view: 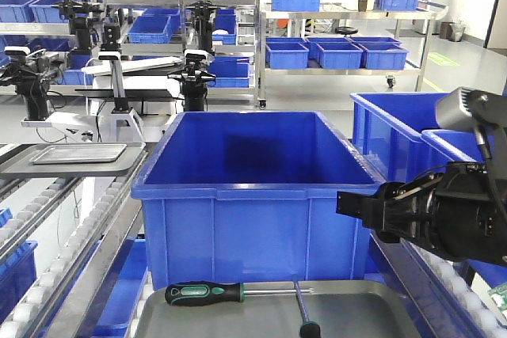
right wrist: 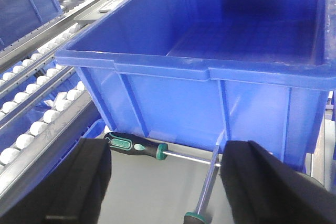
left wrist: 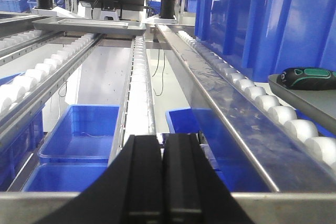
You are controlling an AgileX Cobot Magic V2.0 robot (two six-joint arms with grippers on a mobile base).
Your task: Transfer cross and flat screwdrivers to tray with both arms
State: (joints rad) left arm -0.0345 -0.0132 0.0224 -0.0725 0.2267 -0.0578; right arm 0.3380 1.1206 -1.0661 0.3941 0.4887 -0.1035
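- Exterior front-facing view: both screwdrivers (view: 203, 293) are seen lying in the grey tray (view: 364, 314), along its far edge — shafts crossing.
- Right gripper (right wrist: 165, 182) fingers are spread wide, empty, above the tray.
- Left gripper (left wrist: 161, 177) fingers are pressed together, holding nothing.

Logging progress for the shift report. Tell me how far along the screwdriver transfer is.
Done: both screwdrivers lie in the grey tray, one crosswise along the far rim, the other pointing toward the blue bin, their shafts crossing. In hand: nothing; the left gripper is shut and empty off to the side, the right gripper is open above the tray. Left: apparently nothing beyond parking the arms.
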